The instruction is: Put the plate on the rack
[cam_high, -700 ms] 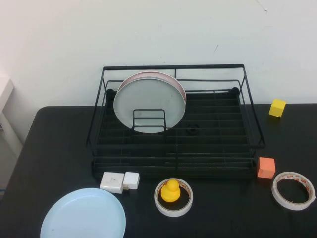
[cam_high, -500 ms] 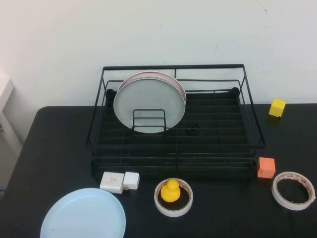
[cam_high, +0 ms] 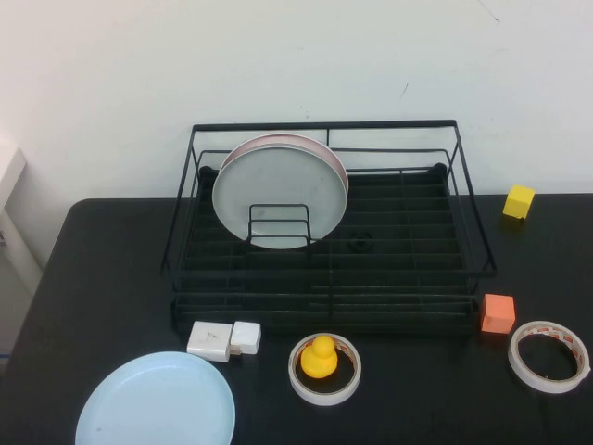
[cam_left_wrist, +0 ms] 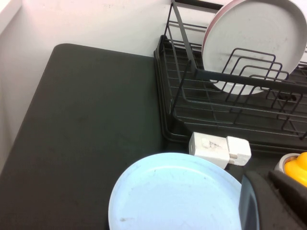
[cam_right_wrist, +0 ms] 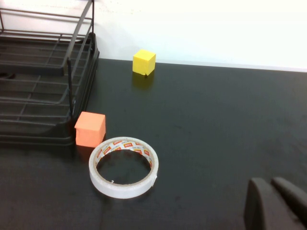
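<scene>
1. Fingers of neither arm show in the high view. The light blue plate (cam_high: 156, 400) lies flat on the table's (cam_high: 102, 269) near-left corner, outside the rack (cam_high: 329, 227), where a grey-white plate (cam_high: 278, 193) leans.
2. Left wrist view: the left gripper (cam_left_wrist: 280, 199), fingers pressed together, hangs beside the plate's edge.
3. Right wrist view: the right gripper (cam_right_wrist: 277, 203), likewise closed and empty, sits near a tape roll (cam_right_wrist: 123, 166).

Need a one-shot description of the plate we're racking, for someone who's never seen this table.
Start at the black wire rack in the middle of the dark table. Come to the near edge on the robot's left, past the small white adapter. The light blue plate lies flat there; the grey-white plate and pink-rimmed plate stand in the rack.
</scene>
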Controlling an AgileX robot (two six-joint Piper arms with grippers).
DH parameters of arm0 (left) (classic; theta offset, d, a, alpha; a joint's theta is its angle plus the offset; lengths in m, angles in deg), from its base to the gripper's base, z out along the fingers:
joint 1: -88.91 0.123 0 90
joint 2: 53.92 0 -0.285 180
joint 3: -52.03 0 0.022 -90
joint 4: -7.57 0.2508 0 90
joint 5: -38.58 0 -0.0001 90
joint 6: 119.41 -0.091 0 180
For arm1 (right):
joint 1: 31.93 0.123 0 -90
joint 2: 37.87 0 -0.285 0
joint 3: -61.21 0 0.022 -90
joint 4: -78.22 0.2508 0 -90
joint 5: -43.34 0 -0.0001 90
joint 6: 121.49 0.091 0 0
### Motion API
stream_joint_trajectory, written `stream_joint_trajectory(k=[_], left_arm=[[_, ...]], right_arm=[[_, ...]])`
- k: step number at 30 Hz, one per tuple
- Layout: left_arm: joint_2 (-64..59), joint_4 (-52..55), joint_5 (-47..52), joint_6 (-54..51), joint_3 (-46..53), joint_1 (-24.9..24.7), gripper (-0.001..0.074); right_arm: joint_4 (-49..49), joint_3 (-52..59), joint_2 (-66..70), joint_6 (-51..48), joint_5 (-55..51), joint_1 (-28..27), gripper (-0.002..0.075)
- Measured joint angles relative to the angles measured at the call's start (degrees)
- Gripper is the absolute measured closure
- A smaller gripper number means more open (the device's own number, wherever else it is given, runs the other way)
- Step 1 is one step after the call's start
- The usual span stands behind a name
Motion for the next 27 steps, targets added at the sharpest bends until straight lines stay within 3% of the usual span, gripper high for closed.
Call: stream_joint_trajectory(k=[18,23,27], left_arm=[[0.0,-1.7,-0.7,0.0,0.0,0.0,0.0736],[0.0,-2.3,-9.7,-0.1,0.2,0.0,0.0736],[0.0,-2.4,-25.9,-0.1,0.2,0.0,0.0736]], right_arm=[[0.0,0.0,0.0,0.0,0.4,0.0,0.0728],[0.0,0.6,0.0,0.0,6.4,0.0,0.0728],[0.0,0.6,0.0,-0.2,19.3,0.0,0.0728]])
